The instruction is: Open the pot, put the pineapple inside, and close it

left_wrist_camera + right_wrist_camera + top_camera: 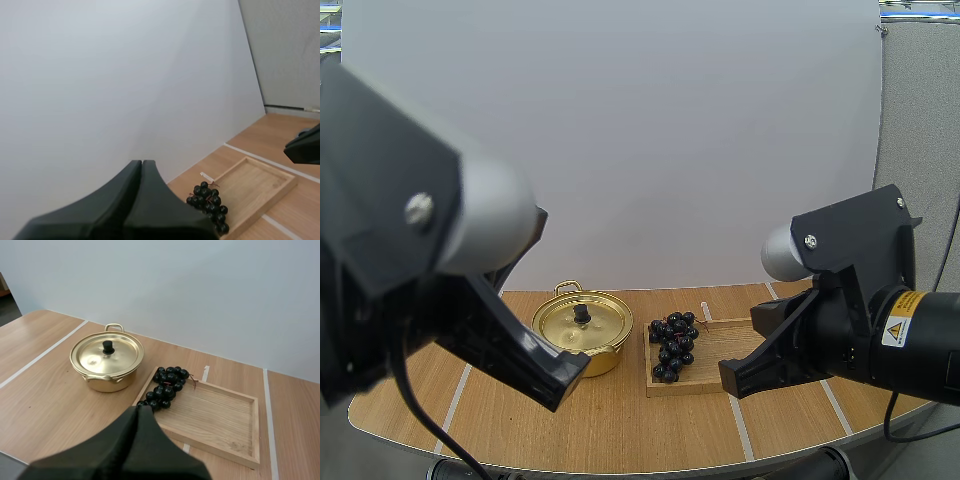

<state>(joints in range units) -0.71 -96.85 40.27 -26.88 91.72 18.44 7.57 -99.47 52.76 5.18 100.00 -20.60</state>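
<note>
no pineapple on the table (pixel 620 430); the only fruit is a bunch of grapes (pixel 165 387), so taking that as the thing to load. pot (pixel 112 385) sits left of centre, lid (pixel 120 352) on, black knob (pixel 107 346) upright in the middle. first move = lid off, & it turns on this: the knob lies ahead of & below both grippers, well apart from each, but on the left arm's side in the high view, so left gripper (pixel 142 162) looks the nearer one imo. its fingers lie together as one wedge, holding nothing, so it needs to open before dropping onto the knob. right gripper (pixel 140 409) same: closed, empty, raised above the table, w/ pot ahead-left of it & grapes just ahead. pot's loop handles sit far side & near side, so the handle axis runs front-back. grapes lie on the left end of the wooden tray (pixel 220 415), near the pot, not touching it. bunch's long axis runs front-back too, along the tray's short edge, stem end pointing to the far side. right arm is nearer the grapes.
</note>
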